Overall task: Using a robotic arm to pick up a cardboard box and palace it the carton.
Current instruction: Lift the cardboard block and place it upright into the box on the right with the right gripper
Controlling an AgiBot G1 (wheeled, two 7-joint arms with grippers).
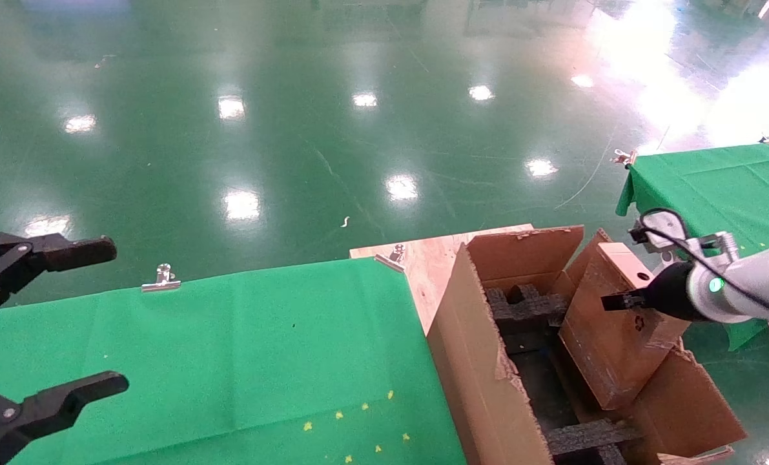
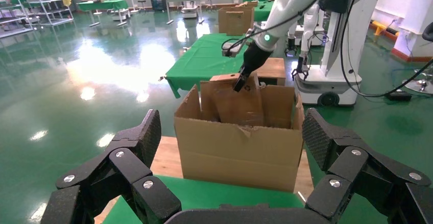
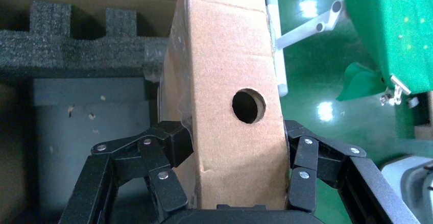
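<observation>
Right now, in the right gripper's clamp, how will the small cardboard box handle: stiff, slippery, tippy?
The cardboard box probably stays stiff: its faces look flat under the right gripper. Scuffed cardboard likely grips well. Held tilted over the carton, it may tip when released.

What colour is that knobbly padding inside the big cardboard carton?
The foam inserts in the carton are black to dark grey, seen best in the right wrist view.
</observation>
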